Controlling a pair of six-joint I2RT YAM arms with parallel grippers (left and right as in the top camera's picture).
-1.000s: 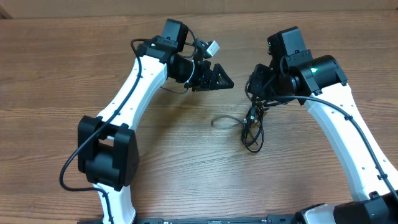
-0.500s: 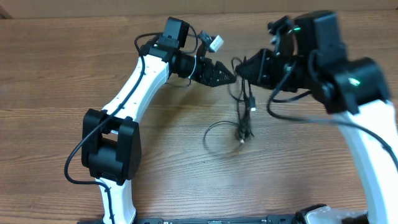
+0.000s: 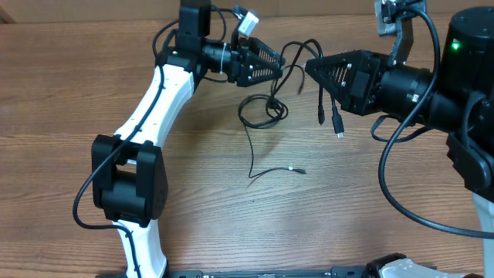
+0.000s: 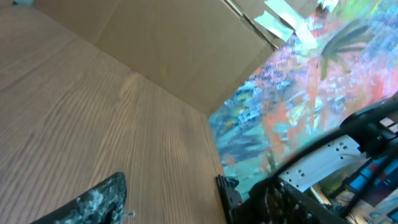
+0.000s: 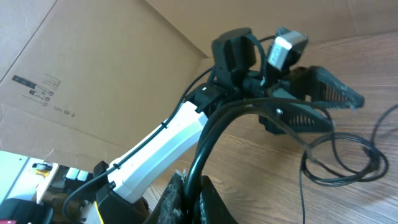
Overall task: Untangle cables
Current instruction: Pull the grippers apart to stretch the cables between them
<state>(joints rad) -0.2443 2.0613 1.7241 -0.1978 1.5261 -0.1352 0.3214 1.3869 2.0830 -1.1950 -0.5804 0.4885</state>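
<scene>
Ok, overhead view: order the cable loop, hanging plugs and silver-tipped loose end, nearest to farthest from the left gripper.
1. Cable loop, just below the left gripper.
2. Hanging plugs, toward the right gripper.
3. Silver-tipped loose end, on the table.

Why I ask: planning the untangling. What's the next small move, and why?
Probably shut the left gripper on a strand beside it: its fingers stand open, while the right gripper clamps the cables, which loop between the two.

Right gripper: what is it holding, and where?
Thin black cables, pinched in the right gripper partway along their length; their plug ends dangle free.
</scene>
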